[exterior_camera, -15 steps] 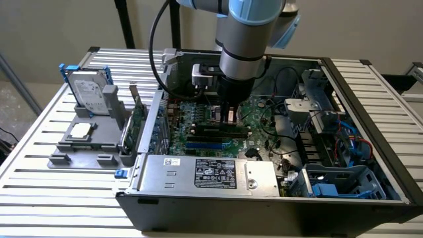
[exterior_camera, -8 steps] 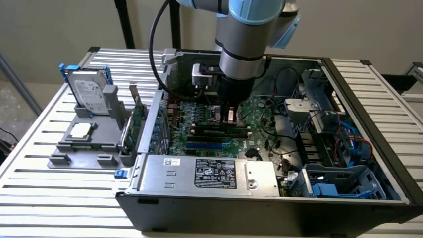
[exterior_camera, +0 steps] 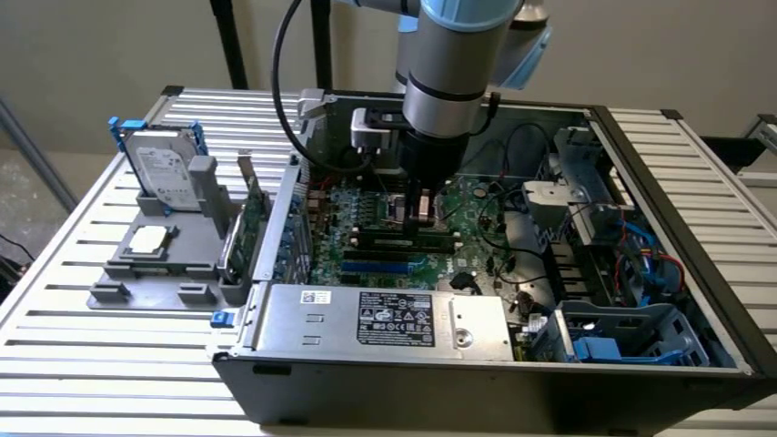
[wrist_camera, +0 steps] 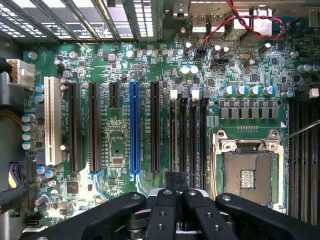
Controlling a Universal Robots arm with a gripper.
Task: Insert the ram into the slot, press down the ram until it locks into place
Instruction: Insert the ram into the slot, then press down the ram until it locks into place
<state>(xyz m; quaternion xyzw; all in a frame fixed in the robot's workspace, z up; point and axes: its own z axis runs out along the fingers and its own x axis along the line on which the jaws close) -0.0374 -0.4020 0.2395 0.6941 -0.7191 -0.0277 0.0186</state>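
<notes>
— Jaws pinched narrow on the ram [wrist_camera: 176,179], gripper [wrist_camera: 176,191] low over the motherboard [wrist_camera: 114,136].
— Where exactly?
— Beyond the blue slot [wrist_camera: 134,130], near the middle of the slot [wrist_camera: 173,137], before the processor socket [wrist_camera: 247,175]. Centred there, a press would bear evenly on both ends.

Bright, even, diffuse light; soft shadows only. Glare on slatted table [exterior_camera: 73,300], exterior view. Darker inside case [exterior_camera: 486,391]. Wrist view: motherboard [wrist_camera: 115,150] well lit, gripper [wrist_camera: 176,191] dark, shaded.
</notes>
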